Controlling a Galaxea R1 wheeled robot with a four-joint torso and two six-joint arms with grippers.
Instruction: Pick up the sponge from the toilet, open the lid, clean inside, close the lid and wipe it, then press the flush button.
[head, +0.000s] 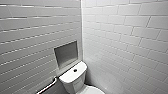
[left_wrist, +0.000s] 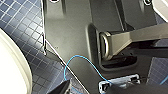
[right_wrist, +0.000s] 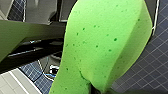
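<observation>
Fingers of the right gripper (right_wrist: 96, 90): pressed onto the sponge (right_wrist: 105, 45), which is pinched at one end, where a crease is seen in the foam around a dark tip.

Left gripper (left_wrist: 62, 88): a dark tip is seen above the floor; it is spread open.

1. Sponge. Bright green, porous, speckled with small darker pits. It is held in the air close to the right wrist camera, above the floor and touching no surface (a green tint is cast on the robot part beside it).

2. Toilet (head: 72, 80). White ceramic, set in the corner where the two tiled walls meet. The tank is seen from above, with rounded corners; the front of the toilet is cut off by the edge of the head view.

3. Flush button (head: 75, 70). Small, dark, round; placed in the middle of the tank top, well apart from its edges.

4. Walls (head: 125, 37). Covered in white rectangular tiles laid in offset rows.

5. Niche (head: 66, 53). A grey rectangular recess is let into the wall just above the tank.

6. Grab rail (head: 47, 86). A pale bar is fixed to the same wall, beside the tank.

7. Floor (right_wrist: 150, 67). Dark blue square tiles with light joints are seen in both wrist views.

8. White curved body (left_wrist: 12, 72). It is seen above the floor tiles in the left wrist view (what it is cannot be told).

9. Blue cable (left_wrist: 80, 60). A thin loop lies across the robot's dark plate.
</observation>
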